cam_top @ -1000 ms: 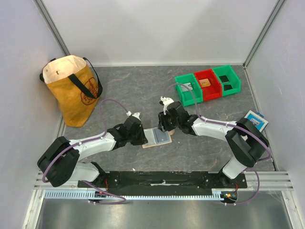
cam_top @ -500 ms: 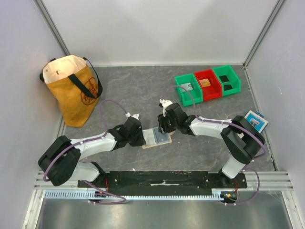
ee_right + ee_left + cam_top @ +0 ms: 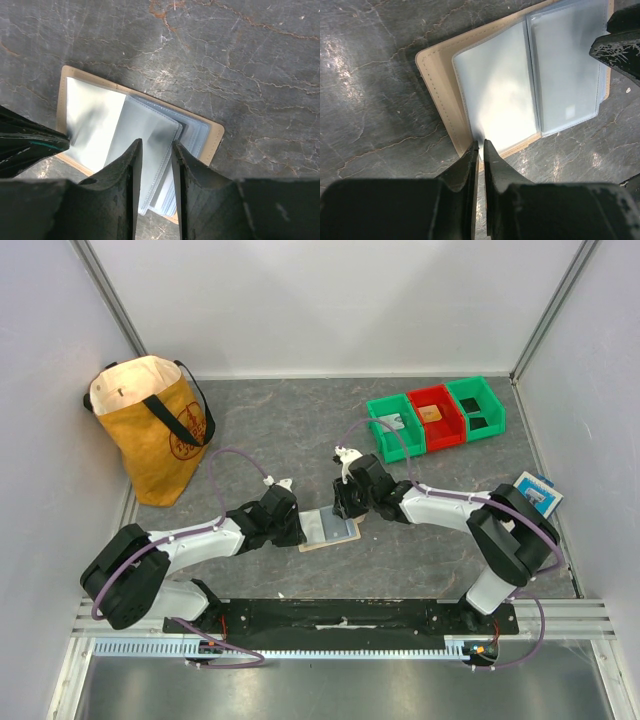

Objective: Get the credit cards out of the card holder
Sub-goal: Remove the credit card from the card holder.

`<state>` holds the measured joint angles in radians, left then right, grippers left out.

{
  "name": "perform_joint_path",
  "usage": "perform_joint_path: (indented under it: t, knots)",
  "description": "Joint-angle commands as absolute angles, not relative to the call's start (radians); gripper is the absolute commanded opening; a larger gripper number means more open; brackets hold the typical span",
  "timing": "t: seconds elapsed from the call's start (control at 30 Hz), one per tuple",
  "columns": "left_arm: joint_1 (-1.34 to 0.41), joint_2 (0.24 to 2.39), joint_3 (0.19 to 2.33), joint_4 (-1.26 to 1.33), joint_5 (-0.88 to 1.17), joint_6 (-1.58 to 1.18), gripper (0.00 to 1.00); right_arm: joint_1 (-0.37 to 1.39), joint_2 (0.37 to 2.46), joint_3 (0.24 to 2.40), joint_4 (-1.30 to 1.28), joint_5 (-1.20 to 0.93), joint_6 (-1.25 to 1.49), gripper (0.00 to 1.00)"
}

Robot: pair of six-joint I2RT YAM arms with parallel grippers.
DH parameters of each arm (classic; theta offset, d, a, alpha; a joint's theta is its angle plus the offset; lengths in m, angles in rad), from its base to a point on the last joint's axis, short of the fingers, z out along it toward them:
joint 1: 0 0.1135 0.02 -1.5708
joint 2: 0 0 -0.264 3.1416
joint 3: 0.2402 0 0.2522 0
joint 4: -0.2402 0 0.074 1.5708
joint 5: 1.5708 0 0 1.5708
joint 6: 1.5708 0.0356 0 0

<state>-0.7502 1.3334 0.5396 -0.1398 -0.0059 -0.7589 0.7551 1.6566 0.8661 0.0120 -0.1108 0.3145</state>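
Top view: the flat tan folding card holder (image 3: 330,530), with its pale blue plastic sleeves showing, lies open on the grey marbled table (image 3: 270,430), right between the left gripper (image 3: 301,528) and the right gripper (image 3: 347,512).

Left wrist cam: the left gripper (image 3: 481,145) has its jaws pinched together on the near edge of a sleeve page.

Right wrist cam: the right gripper (image 3: 156,145) has its jaws a little apart, with a sleeve page straight under the gap. Can't tell if they touch it.

Your left gripper (image 3: 480,143) pinches the card holder's (image 3: 437,85) left edge, jaws nearly together; your right gripper (image 3: 156,144) hangs part-open over its middle.
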Motion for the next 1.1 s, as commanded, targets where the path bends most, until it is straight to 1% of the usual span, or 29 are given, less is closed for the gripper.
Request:
perform_joint_path:
  t: [0.0, 0.2, 0.43, 0.5, 0.67, 0.93, 1.07]
  knots:
    - [-0.749, 1.359, 0.551, -0.130, -0.023, -0.770, 0.14, 0.756, 1.617, 0.873, 0.017, -0.152, 0.319, 0.35]
    - [-0.749, 1.358, 0.548, -0.129, -0.018, -0.772, 0.14, 0.756, 1.621, 0.876, 0.025, -0.196, 0.325, 0.34]
    - [-0.749, 1.344, 0.548, -0.126, -0.012, -0.778, 0.13, 0.756, 1.611, 0.888, 0.041, -0.303, 0.333, 0.34]
    - [-0.749, 1.332, 0.543, -0.123, -0.012, -0.784, 0.13, 0.756, 1.609, 0.893, 0.054, -0.345, 0.342, 0.35]
    - [-0.747, 1.255, 0.520, -0.117, -0.034, -0.810, 0.15, 0.759, 1.643, 0.894, 0.109, -0.436, 0.377, 0.42]
    - [-0.749, 1.020, 0.472, -0.170, -0.112, -0.859, 0.17, 0.795, 1.739, 0.930, 0.135, -0.498, 0.390, 0.54]
    - [-0.749, 0.916, 0.483, -0.213, -0.130, -0.870, 0.18, 0.811, 1.784, 0.943, 0.149, -0.514, 0.396, 0.59]
